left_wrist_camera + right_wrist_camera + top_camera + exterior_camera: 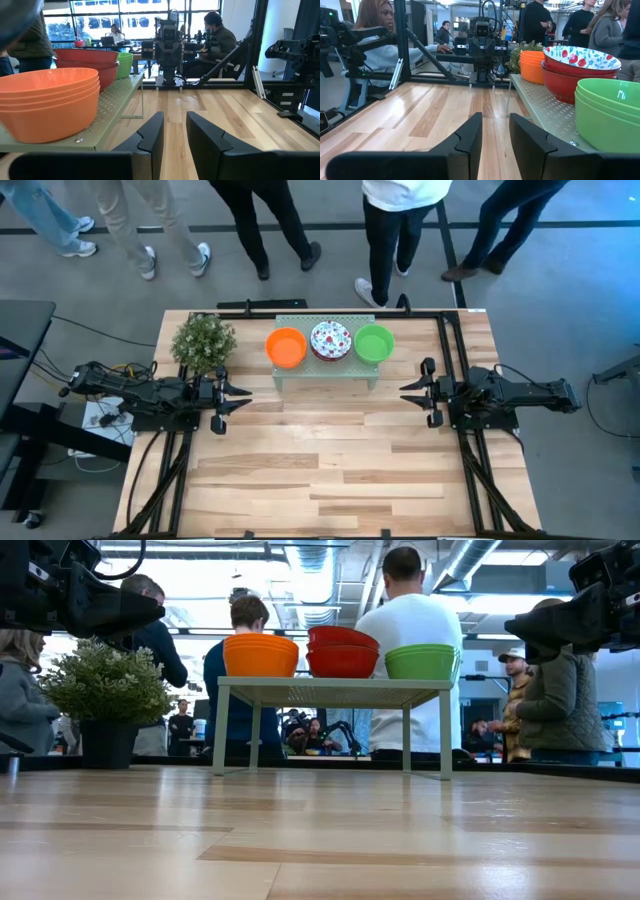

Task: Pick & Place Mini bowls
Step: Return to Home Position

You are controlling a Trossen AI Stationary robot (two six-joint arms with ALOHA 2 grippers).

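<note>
Left claw (240,397), right claw (406,394): matte black w/ angular fingers (150,137); trailing cables (163,468) prob. black too.

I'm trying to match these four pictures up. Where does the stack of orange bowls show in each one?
High view: orange bowls, upper middle, on the green rack's left end.
Low view: left of centre, leftmost stack.
Left wrist view: nearest stack, large in the foreground.
Right wrist view: farthest stack, behind the red ones.
Shared landmark: the red patterned bowls, always mid-rack beside them.
</note>
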